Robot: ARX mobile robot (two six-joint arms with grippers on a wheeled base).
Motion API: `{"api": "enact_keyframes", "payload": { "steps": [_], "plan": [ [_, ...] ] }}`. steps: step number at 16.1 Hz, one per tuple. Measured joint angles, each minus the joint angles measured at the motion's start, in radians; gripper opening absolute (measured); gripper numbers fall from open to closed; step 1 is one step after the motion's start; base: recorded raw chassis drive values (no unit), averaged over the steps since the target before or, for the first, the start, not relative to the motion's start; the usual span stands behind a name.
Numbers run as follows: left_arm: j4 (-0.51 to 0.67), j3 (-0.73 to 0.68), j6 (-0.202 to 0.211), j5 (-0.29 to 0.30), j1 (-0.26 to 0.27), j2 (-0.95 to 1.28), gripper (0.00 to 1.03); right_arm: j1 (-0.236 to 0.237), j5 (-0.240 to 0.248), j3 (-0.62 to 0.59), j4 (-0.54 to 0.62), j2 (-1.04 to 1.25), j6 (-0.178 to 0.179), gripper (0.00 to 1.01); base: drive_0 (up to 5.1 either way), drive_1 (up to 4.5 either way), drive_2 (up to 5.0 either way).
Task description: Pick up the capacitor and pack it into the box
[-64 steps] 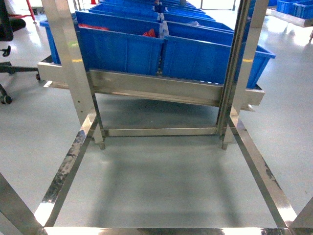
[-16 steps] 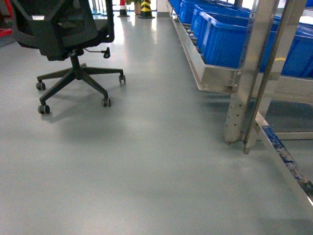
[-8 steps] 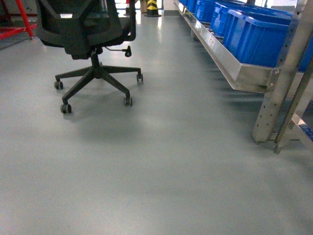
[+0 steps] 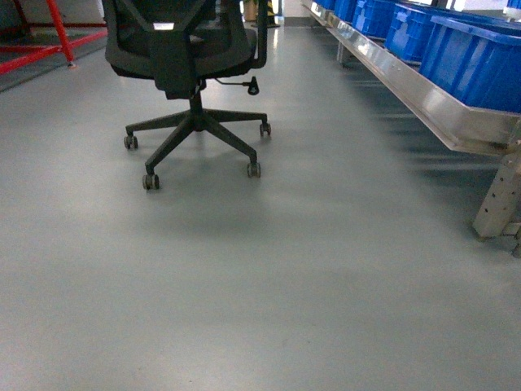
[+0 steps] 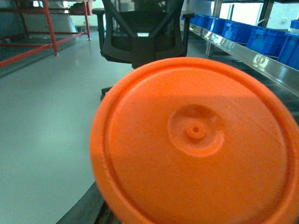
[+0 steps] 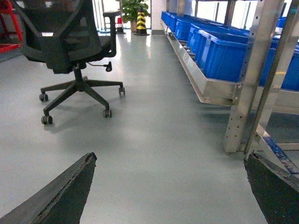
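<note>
A big orange round capacitor (image 5: 194, 140), end face toward the camera with a small nub at its centre, fills most of the left wrist view. My left gripper (image 5: 187, 215) is shut on it; only a sliver of one dark finger (image 5: 91, 211) shows under its lower left rim. In the right wrist view my right gripper (image 6: 170, 186) is open, its two dark fingers (image 6: 60, 196) spread wide over bare grey floor with nothing between them. The box is out of view. Neither gripper shows in the head view.
A black office chair (image 4: 191, 57) on castors stands ahead on the grey floor. A steel rack (image 4: 440, 98) carrying blue crates (image 4: 480, 49) runs along the right, its leg (image 4: 498, 204) at the right edge. Red frame tubing (image 4: 49, 41) sits far left.
The head view has swung left, away from the rack of blue crates. The chair has slid rightward in view and the rack has moved toward the right edge.
</note>
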Motion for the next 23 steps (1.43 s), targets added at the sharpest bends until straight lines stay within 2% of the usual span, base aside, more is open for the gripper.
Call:
{"api": "enact_keyframes", "payload": {
  "steps": [23],
  "plan": [
    [0.0,0.0,0.0,-0.002,0.0,0.0,0.44,0.0,0.0,0.0,0.001,0.0,0.0,0.98,-5.0,2.45,2.5]
  ]
}}
